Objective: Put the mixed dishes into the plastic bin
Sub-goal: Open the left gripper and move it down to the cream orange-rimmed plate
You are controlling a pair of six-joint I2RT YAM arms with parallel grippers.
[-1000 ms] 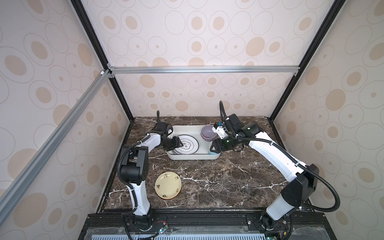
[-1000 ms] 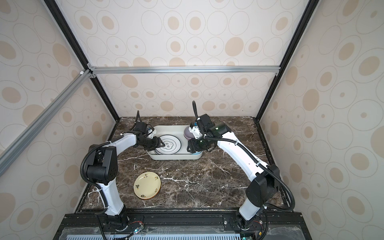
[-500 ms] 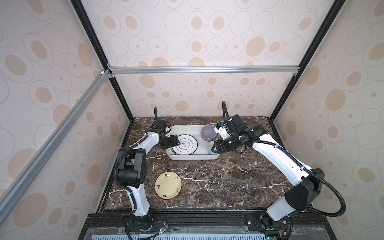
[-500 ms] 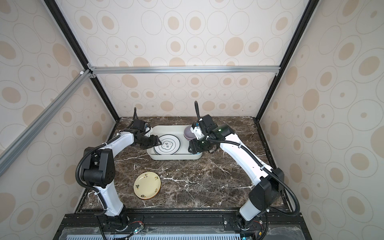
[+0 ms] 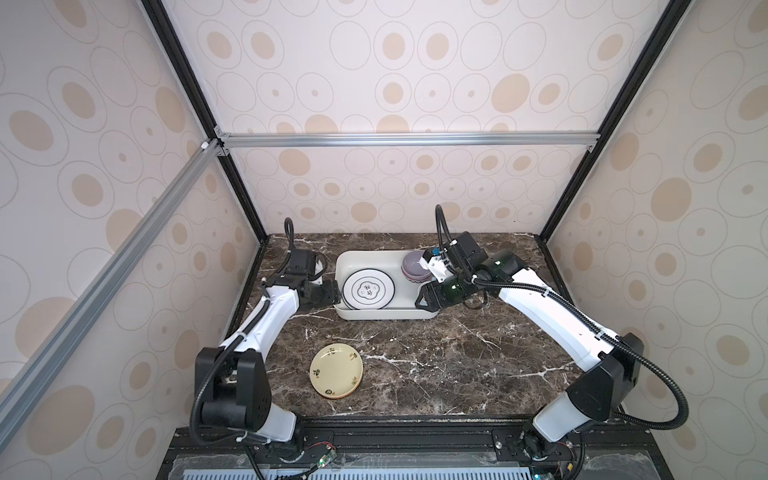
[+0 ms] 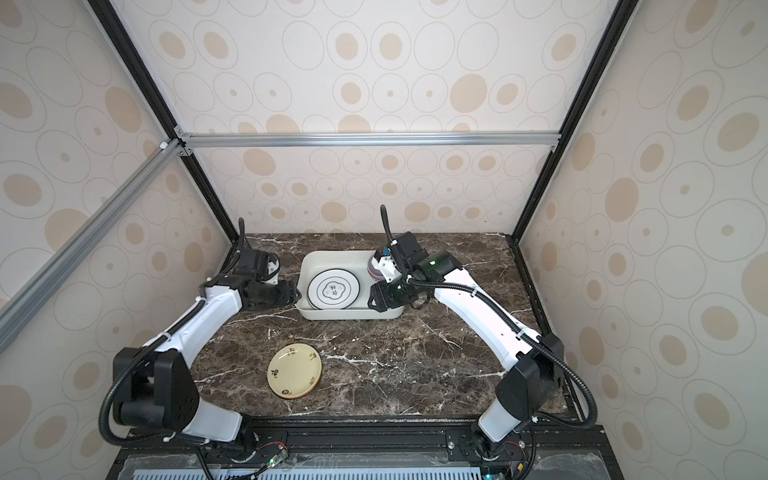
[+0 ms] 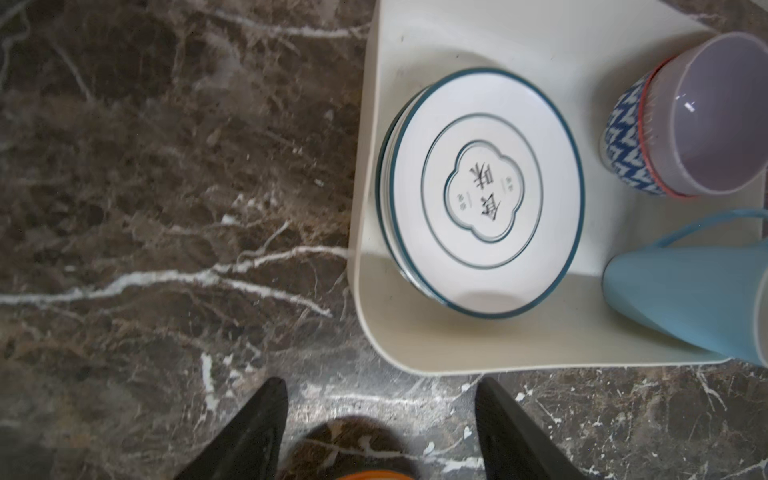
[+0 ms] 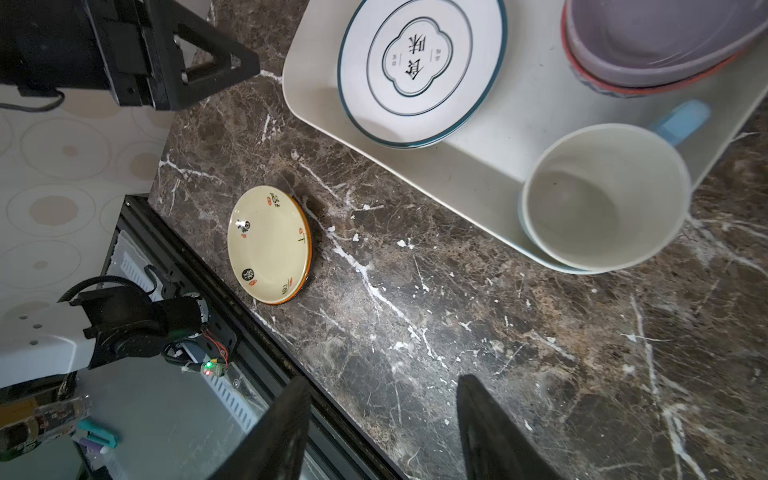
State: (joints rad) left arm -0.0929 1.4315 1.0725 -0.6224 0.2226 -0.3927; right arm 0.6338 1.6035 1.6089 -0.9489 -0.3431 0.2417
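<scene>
Picking up the pale yellow plate [image 5: 336, 370] looks like the step in hand. It's the only dish out on the bench [image 5: 436, 365], near the front and well apart from the plastic bin [image 5: 386, 316]. The right wrist view shows its orange rim.

Already in the bin:
- green-rimmed plate [image 5: 368, 289], on top of more plates at the left
- nested bowls [image 5: 414, 268], far right corner
- light blue mug [image 8: 602, 195], near right corner

Left fingers [image 5: 334, 295] are spread wide and empty, over bare bench just outside the bin's left wall. Right fingers [image 5: 426, 297] are parted and empty, above the mug's corner.

Left arm is my pick, since it's on the plate's side. The plate lies flat on hard stone, so come in low at the rim, one finger under and one on top. Hold level. The only obvious spot is on top of the green-rimmed stack: centre it and set it down, don't drop it. Get the right arm off the bin first.
</scene>
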